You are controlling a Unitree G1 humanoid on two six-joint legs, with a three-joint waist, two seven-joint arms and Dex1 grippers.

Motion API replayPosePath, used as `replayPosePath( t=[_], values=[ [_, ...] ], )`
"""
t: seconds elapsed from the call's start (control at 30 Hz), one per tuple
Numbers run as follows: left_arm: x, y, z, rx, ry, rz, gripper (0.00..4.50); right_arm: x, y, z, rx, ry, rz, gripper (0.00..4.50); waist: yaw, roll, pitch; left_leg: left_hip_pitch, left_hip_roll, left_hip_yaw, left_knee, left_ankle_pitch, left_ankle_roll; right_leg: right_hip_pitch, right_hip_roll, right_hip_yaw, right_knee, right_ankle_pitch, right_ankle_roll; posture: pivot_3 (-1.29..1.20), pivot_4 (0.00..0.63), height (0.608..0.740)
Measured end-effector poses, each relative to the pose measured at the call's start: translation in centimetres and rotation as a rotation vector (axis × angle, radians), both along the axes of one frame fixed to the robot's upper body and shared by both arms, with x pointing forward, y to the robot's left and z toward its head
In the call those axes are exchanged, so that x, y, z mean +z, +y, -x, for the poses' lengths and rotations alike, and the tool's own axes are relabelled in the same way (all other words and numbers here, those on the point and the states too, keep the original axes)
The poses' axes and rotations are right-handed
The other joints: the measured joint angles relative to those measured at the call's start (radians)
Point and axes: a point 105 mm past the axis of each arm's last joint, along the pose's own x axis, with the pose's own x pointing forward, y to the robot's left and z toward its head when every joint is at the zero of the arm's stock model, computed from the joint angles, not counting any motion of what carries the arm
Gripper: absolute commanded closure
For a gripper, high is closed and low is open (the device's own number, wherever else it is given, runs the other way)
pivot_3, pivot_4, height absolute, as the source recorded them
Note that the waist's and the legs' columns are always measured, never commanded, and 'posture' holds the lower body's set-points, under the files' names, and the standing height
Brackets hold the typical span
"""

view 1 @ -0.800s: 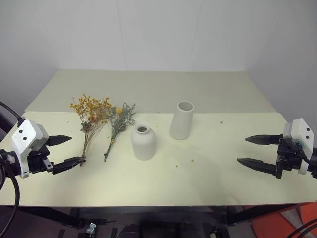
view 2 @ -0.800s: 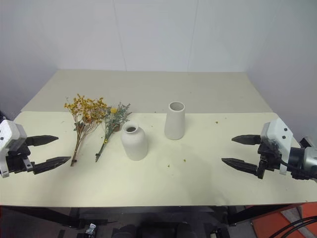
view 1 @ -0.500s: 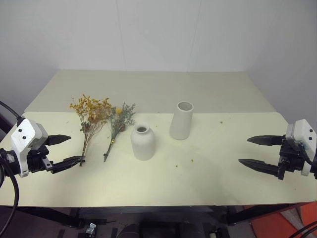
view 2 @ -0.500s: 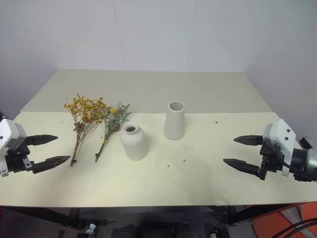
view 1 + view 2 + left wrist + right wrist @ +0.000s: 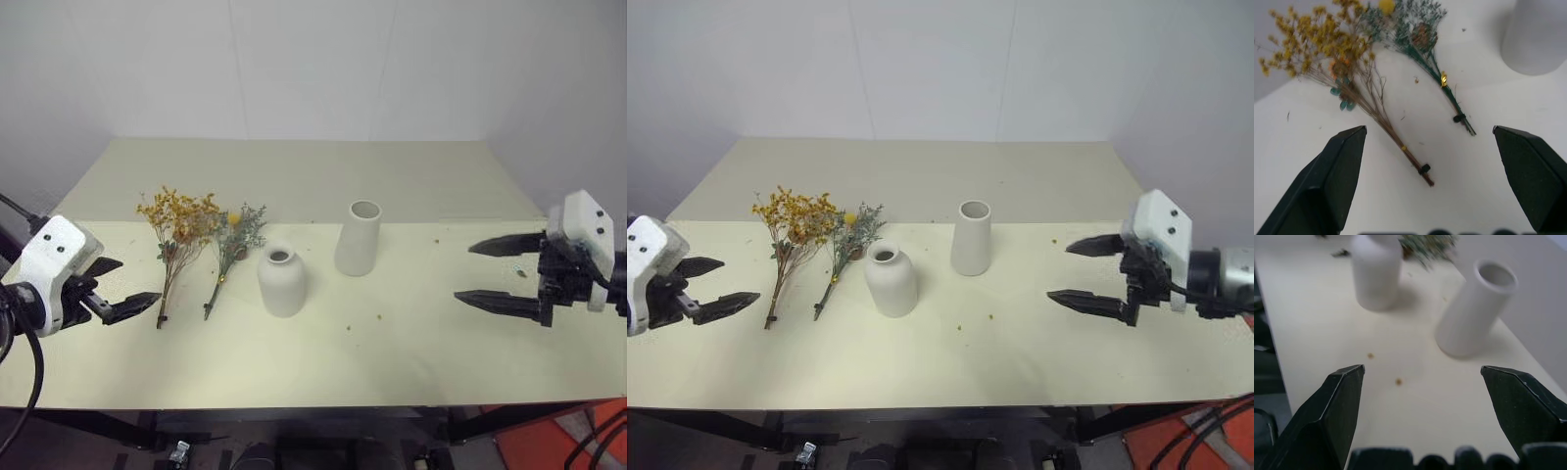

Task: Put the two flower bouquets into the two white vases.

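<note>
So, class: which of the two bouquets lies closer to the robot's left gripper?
The bunch of tiny yellow-orange blossoms. Its stem ends lie just ahead of the left gripper; the grey-green bunch lies farther off, beside the rounded vase.

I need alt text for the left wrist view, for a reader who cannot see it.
Two dried flower bouquets lie flat on a pale table: a yellow-orange bouquet and a grey-green bouquet, stems toward the camera. The left gripper frames them with its black fingers open. Part of a white vase stands beside them.

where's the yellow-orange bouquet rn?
The yellow-orange bouquet lies flat on the table's left side, beside the grey-green bouquet, left of the short vase.
</note>
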Motion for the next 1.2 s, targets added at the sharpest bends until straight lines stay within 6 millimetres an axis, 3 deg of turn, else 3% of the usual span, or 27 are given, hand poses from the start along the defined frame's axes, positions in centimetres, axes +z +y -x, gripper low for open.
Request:
replayPosePath(
  t=[0.27,0.63,0.93,1.2],
  values=[
    [-0.1,1.8,-3.0,0.303,0.160,0.177,0.00,2.0,6.2,-0.5,0.249,-0.022,0.065,0.05,0.001,-0.001,0.001,-0.002,-0.001,-0.002,0.000,0.000,0.000,-0.002,0.001,-0.001,0.001,0.003,0.005,0.00,0.150,0.740],
    [-2.3,1.6,-5.7,0.386,0.347,0.111,0.00,3.0,9.7,-2.2,0.326,0.013,0.038,0.05,0.001,-0.001,0.000,-0.012,-0.004,-0.002,0.000,0.000,0.000,-0.014,-0.001,0.001,0.010,0.007,-0.002,0.00,0.150,0.740],
    [-5.2,1.2,-7.4,0.444,0.435,0.060,0.00,3.4,10.1,-2.1,0.304,0.002,0.005,0.05,0.002,-0.002,0.001,-0.012,-0.004,-0.003,0.005,0.000,-0.001,-0.013,0.000,0.000,0.014,0.006,-0.002,0.00,0.150,0.740],
    [-6.1,1.5,-8.9,0.463,0.426,0.059,0.00,3.2,9.6,-2.1,0.260,-0.002,0.002,0.05,0.001,-0.002,0.000,-0.012,-0.004,-0.003,0.006,0.000,0.000,-0.013,0.000,0.000,0.015,0.007,-0.002,0.00,0.150,0.740]
  ],
)
